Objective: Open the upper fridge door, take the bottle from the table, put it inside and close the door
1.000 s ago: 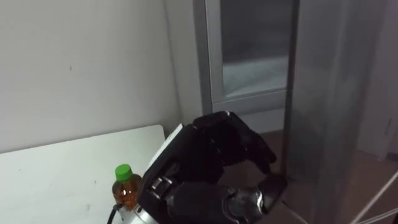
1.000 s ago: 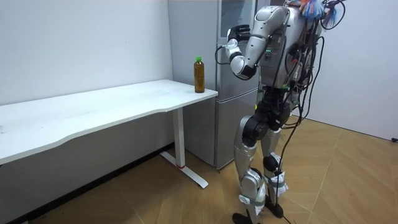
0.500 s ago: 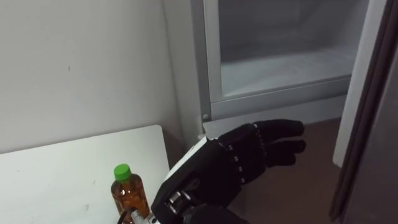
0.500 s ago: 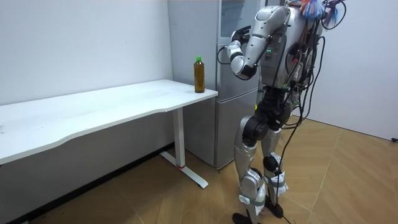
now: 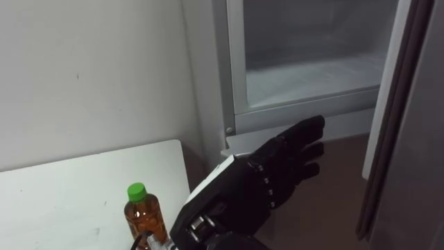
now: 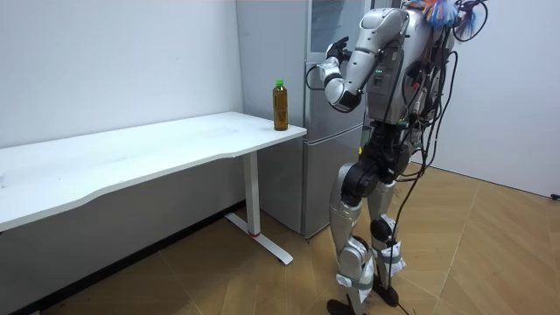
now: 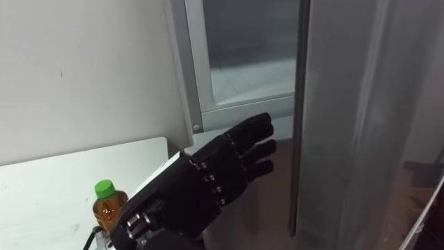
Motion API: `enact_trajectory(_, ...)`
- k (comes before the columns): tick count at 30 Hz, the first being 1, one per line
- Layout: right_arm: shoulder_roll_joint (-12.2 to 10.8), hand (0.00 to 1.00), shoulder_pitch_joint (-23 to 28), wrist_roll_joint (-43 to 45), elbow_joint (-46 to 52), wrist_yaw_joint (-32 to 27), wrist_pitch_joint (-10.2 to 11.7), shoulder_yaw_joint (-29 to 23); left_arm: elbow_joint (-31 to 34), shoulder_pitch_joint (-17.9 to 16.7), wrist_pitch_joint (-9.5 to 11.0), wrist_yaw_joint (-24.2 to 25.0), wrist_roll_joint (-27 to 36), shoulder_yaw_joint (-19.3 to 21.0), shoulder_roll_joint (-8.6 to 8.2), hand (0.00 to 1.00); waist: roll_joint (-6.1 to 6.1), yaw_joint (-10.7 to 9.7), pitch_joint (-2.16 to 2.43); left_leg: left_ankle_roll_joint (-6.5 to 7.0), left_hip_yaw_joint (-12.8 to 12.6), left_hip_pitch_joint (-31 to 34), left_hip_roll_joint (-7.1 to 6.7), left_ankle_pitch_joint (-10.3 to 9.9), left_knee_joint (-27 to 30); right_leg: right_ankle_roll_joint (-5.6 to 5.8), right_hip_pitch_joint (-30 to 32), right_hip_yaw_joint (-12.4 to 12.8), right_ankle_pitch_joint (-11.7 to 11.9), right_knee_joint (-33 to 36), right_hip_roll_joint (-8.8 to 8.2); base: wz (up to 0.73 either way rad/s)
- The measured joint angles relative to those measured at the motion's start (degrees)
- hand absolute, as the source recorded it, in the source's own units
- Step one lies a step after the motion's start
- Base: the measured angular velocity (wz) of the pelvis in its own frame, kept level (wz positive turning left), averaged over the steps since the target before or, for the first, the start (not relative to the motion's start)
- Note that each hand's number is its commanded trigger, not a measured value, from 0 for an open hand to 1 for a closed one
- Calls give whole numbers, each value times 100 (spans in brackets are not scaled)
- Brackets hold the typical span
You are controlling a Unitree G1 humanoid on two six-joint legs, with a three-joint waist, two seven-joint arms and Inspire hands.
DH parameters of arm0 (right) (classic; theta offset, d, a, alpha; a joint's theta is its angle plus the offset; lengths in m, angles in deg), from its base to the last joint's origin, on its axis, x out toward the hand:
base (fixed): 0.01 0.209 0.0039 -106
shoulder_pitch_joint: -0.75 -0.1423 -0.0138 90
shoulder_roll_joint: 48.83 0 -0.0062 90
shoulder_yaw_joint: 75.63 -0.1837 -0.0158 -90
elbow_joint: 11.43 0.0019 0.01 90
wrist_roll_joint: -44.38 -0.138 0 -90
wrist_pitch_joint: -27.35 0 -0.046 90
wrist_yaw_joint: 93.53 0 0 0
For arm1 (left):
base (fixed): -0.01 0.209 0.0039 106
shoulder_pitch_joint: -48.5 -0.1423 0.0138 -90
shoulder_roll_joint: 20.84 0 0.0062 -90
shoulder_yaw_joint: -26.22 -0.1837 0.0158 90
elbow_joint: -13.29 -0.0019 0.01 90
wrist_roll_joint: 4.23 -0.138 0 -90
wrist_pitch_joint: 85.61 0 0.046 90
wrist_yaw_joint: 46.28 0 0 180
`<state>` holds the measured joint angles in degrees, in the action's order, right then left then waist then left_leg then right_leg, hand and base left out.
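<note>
The left hand (image 5: 267, 180) is up in front of the fridge. Its fingers are straight and spread, and it holds nothing.

At about 8 o'clock from the hand, the bottle (image 5: 142, 212) stands upright on the white table (image 5: 69, 187), near the corner. It has a green cap and brown drink inside. Nothing is touching it.

At about 12 o'clock from the hand is the upper fridge (image 5: 312, 69). Its door (image 5: 402, 125) stands open at about 3 o'clock. I think there is a pale shelf inside, but it is dim in there.

So the fridge is open and ready. The bottle is not picked up yet. It must be grabbed, lifted over and set inside.

The table is long and white and sits against a plain white wall (image 5: 90, 76). The robot stands on a wood floor (image 6: 481, 254), facing the fridge, with the table end just beside it.
</note>
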<state>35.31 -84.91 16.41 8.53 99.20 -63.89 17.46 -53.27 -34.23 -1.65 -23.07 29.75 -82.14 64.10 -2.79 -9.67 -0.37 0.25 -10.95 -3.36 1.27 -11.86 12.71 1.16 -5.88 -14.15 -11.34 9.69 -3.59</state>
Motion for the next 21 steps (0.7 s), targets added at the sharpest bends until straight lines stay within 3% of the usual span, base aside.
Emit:
enact_trajectory(12, 2, 0, -42, -5, 2, 56, 11, -13, -66, -2, -2, 114, 5, -145, 8, 0, -18, -145, -4, -1, -138, -41, 18, -1, -4, -6, 5, 136, 4, -16, 15, -5)
enact_trajectory(21, 5, 0, -50, -126, 17, 81, 22, -7, -66, -2, -2, 236, 5, -247, 132, 0, -34, -254, 2, -3, -165, -25, 25, -2, -44, -10, 59, 188, 6, -14, 33, -1)
